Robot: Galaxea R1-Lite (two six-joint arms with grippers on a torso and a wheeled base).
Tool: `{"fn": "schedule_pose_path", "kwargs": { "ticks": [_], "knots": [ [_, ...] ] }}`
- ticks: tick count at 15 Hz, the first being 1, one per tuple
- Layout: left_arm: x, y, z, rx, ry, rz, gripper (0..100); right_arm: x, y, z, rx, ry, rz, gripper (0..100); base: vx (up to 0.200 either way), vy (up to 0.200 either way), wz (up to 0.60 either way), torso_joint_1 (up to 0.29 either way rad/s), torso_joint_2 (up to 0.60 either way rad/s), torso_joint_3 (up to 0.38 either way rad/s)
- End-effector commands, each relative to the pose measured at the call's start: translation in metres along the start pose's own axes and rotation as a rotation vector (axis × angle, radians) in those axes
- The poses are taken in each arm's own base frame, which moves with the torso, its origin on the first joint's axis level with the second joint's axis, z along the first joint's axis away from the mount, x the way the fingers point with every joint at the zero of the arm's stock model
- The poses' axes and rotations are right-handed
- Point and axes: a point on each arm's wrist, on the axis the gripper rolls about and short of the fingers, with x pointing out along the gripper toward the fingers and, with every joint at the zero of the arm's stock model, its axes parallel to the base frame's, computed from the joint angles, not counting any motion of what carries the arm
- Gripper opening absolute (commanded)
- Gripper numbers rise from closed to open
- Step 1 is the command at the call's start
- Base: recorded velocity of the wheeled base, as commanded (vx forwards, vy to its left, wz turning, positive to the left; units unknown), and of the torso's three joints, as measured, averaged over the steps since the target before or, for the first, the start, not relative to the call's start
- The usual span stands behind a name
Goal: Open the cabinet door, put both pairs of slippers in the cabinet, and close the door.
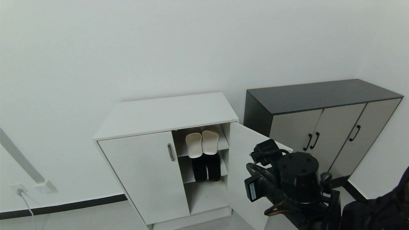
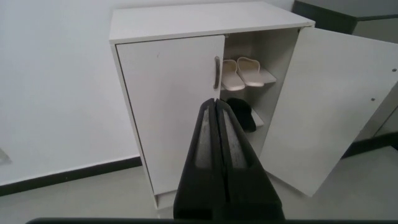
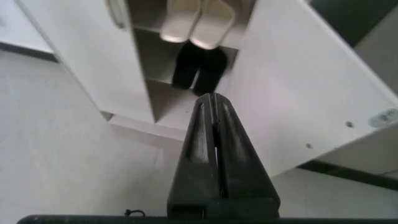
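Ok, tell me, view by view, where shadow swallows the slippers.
Head view: even light, no glare; the white slippers stand out, the black slippers merge into one dark shape in the cabinet. Left wrist view: shelf shade dims the black pair beyond the left gripper. Right wrist view: same dark blot beyond the right gripper.

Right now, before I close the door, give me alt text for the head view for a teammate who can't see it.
A white cabinet stands with its right door swung open and left door shut; white slippers sit on the upper shelf, black slippers on the shelf below. The right arm is low in front of the open door.
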Motion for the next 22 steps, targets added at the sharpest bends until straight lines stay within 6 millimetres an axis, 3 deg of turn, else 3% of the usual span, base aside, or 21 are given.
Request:
{"fn": "schedule_pose_path", "kwargs": {
  "ticks": [1,5,9,13,18,22],
  "knots": [
    [0.000,0.000,0.000,-0.002,0.000,0.001,0,0.002,-0.002,-0.001,-0.002,0.002,-0.013,0,0.000,0.000,0.00,0.000,0.00,0.000],
    [0.000,0.000,0.000,0.001,0.002,0.000,0,0.031,-0.029,0.010,0.020,-0.022,-0.115,0,0.000,0.000,0.00,0.000,0.00,0.000],
    [0.000,0.000,0.000,0.001,0.000,0.000,0,0.062,-0.067,0.034,0.064,-0.042,-0.235,0,0.000,0.000,0.00,0.000,0.00,0.000],
    [0.000,0.000,0.000,0.004,0.003,-0.005,0,0.090,-0.097,0.049,0.094,-0.048,-0.260,0,0.000,0.000,0.00,0.000,0.00,0.000],
    [0.000,0.000,0.000,0.004,0.003,-0.003,0,0.133,-0.132,0.052,0.146,-0.005,-0.283,0,0.000,0.000,0.00,0.000,0.00,0.000],
    [0.000,0.000,0.000,0.004,0.002,-0.003,0,0.148,-0.146,0.043,0.169,0.031,-0.287,0,0.000,0.000,0.00,0.000,0.00,0.000]
  ]
}}
